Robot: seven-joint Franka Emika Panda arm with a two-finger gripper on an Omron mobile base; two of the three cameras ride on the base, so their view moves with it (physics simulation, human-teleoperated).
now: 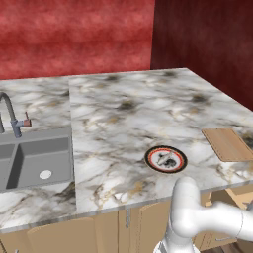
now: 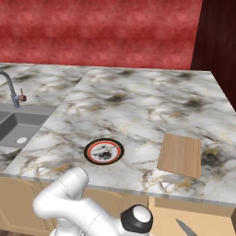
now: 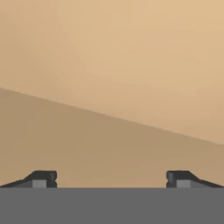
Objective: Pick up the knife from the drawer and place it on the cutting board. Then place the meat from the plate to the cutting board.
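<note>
The round plate (image 1: 154, 152) (image 2: 91, 145), black-rimmed with a red-orange ring, sits near the counter's front edge with the mottled grey meat (image 1: 168, 160) (image 2: 105, 152) on its white centre. To its right lies the light wooden cutting board (image 1: 227, 144) (image 2: 180, 155), bare. Below the board the tan drawer (image 2: 207, 217) (image 1: 238, 196) stands pulled out, and a slim grey sliver of the knife (image 2: 185, 227) shows inside it. My arm bends down in front of the cabinets. In the hand view my gripper (image 3: 111, 179) is open, fingertips (image 3: 43, 179) wide apart, close to plain tan wood with nothing between them.
A grey sink (image 1: 34, 160) (image 2: 18, 126) with a curved faucet (image 1: 12, 118) (image 2: 11, 92) is set in the marble counter (image 1: 128, 113) at the left. A red wall runs behind, and a dark wall (image 1: 207, 44) closes the right side. Tan cabinet doors (image 1: 99, 232) line the counter's front.
</note>
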